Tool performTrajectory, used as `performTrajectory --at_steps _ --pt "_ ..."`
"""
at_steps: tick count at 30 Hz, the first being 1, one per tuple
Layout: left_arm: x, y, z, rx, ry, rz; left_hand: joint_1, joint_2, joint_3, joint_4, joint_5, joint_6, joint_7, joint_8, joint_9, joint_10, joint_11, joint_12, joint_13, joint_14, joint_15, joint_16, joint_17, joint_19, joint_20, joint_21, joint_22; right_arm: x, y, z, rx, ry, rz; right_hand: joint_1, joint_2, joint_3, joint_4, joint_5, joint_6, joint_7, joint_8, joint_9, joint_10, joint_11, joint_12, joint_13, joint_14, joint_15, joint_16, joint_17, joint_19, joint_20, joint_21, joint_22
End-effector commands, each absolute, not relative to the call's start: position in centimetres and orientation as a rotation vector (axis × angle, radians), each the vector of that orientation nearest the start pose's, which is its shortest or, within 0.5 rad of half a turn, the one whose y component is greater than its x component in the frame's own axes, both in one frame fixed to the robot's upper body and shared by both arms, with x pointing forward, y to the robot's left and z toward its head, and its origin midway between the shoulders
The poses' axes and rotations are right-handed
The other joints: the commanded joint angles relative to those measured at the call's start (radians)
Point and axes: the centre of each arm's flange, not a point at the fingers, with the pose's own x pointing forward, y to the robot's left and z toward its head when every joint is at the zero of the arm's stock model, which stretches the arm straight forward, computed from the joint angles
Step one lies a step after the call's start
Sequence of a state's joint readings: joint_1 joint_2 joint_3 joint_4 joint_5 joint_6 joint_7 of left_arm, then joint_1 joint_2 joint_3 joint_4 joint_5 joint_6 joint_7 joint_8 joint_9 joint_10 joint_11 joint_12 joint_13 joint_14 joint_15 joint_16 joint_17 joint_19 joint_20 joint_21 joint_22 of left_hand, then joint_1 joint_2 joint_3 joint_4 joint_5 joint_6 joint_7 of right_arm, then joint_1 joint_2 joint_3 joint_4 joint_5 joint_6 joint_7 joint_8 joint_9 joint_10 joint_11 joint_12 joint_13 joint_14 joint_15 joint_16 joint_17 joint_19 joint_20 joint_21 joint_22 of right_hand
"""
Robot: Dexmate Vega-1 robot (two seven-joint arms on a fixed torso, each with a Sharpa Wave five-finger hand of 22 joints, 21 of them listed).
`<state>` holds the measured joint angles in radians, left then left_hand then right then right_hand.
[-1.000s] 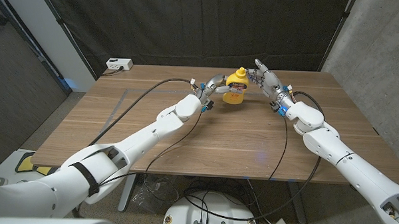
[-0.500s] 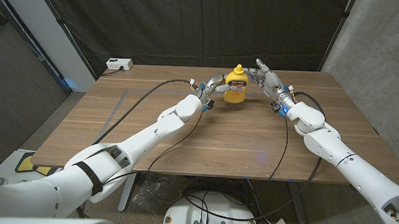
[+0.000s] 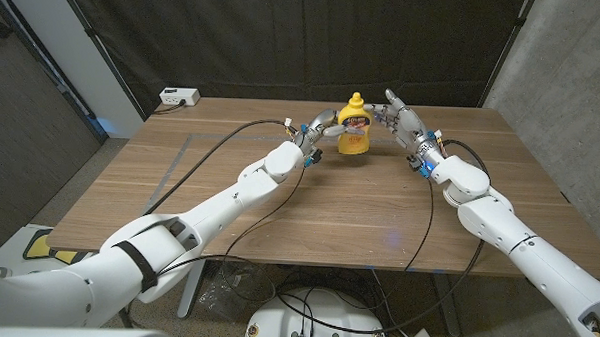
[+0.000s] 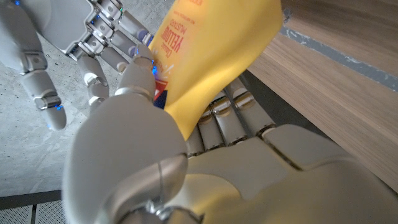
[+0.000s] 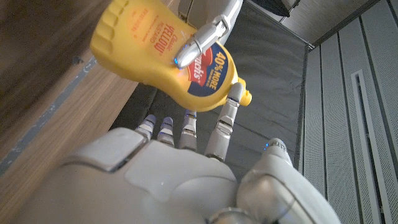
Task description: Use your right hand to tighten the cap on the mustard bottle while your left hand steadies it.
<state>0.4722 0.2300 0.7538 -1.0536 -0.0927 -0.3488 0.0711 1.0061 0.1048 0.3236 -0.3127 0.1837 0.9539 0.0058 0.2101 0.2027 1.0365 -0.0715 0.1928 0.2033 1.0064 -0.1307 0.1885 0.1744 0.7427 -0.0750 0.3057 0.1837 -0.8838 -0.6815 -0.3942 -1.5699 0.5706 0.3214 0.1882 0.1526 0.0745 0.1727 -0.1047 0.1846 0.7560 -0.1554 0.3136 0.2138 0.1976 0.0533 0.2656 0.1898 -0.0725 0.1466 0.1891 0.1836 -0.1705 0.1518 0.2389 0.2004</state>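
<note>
The yellow mustard bottle point(image 3: 353, 127) with its yellow cap point(image 3: 355, 99) is at the far middle of the table, raised a little off the wood. My left hand point(image 3: 321, 130) grips its body from the left, thumb point(image 4: 140, 78) on one side and fingers point(image 4: 231, 111) on the other. The bottle point(image 5: 163, 55) hangs tilted over the table, the cap point(image 5: 245, 97) pointing away from the wood. My right hand point(image 3: 397, 120) stands just right of the cap with its fingers point(image 5: 222, 124) spread beside the cap, holding nothing. In the left wrist view the right hand point(image 4: 93, 40) shows beyond the bottle point(image 4: 214, 53).
A white power strip point(image 3: 179, 96) lies at the table's far left corner. Black cables point(image 3: 221, 144) trail across the wooden table point(image 3: 308, 214) from both wrists. A dark curtain hangs behind the table and a concrete wall stands at the right.
The left hand has lifted the bottle slightly and brought it more upright. The right hand has stayed almost in place beside the cap.
</note>
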Motion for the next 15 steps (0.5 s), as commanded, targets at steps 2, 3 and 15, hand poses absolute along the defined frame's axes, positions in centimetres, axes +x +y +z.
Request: performTrajectory --at_steps 2,3,15 --pt "66.77 4.27 4.47 0.523 -0.783 -0.444 -0.017 0.043 0.231 0.218 -0.005 0.052 0.053 0.006 0.003 0.009 -0.005 0.004 0.001 0.009 -0.004 0.000 -0.002 0.007 0.007 -0.002 0.002 58.07 -25.70 1.95 -0.234 -0.751 0.458 0.008 -0.007 0.002 -0.004 0.003 -0.009 0.003 -0.008 0.001 0.007 0.008 0.000 0.003 0.006 0.003 0.005 0.003 -0.165 0.006 -0.002 0.000" --pt "66.76 4.26 4.48 0.525 -0.782 -0.446 -0.017 0.043 0.232 0.218 -0.005 0.051 0.053 0.006 0.003 0.010 -0.006 0.005 0.001 0.008 -0.005 0.000 -0.002 0.007 0.007 -0.002 0.002 58.07 -25.74 1.86 -0.232 -0.751 0.457 0.008 -0.007 0.002 -0.004 0.003 -0.010 0.004 -0.008 0.001 0.007 0.009 0.000 0.003 0.007 0.003 0.005 0.003 -0.163 0.005 -0.001 0.000" --pt "66.46 4.79 4.33 0.539 -0.771 -0.447 -0.021 0.038 0.236 0.217 -0.005 0.057 0.050 0.008 0.004 0.013 -0.007 0.005 0.001 0.012 -0.006 -0.001 -0.002 0.010 0.006 -0.003 0.002 58.37 -26.25 1.25 -0.188 -0.736 0.426 0.007 -0.014 -0.001 -0.005 0.001 -0.200 0.063 -0.091 0.006 -0.023 0.027 -0.018 0.004 0.015 0.007 0.003 0.003 -0.134 0.019 0.007 0.000"
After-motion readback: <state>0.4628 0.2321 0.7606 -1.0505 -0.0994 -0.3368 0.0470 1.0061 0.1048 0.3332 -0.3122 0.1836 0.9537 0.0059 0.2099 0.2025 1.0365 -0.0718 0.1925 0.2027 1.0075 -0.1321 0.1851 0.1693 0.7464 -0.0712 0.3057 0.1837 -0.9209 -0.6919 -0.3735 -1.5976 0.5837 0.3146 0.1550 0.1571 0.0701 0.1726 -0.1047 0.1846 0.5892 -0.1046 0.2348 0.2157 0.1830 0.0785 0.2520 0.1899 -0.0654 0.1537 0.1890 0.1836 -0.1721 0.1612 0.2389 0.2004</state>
